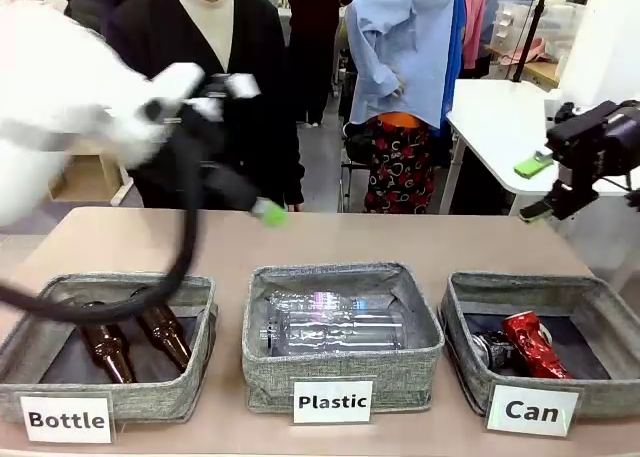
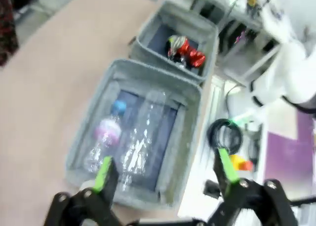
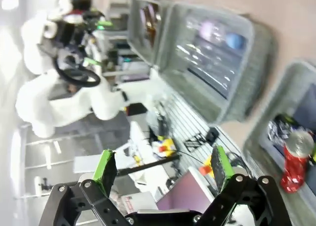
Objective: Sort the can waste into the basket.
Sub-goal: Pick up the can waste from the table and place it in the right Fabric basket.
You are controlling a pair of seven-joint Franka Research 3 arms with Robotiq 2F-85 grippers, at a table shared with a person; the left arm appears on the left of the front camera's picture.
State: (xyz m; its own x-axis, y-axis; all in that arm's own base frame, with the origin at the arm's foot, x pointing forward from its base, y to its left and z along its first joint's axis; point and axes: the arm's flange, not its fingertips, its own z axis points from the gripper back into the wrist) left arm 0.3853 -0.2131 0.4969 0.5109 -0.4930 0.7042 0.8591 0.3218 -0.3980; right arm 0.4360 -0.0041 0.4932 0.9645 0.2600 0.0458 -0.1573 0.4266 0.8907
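While brown bottles [image 1: 135, 339] fill their basket [image 1: 100, 402], cans [image 1: 520, 342] lie sorted.

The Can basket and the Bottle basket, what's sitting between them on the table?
In the front view, the Plastic basket sits between the Bottle basket and the Can basket, holding clear plastic bottles.

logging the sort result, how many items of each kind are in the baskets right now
brown glass bottles: 2, in the Bottle basket
clear plastic bottles: 2, in the Plastic basket
crushed cans: 3, a red can, a black-and-silver can and a silver can with yellow-green, in the Can basket
total: 7 items in 3 baskets
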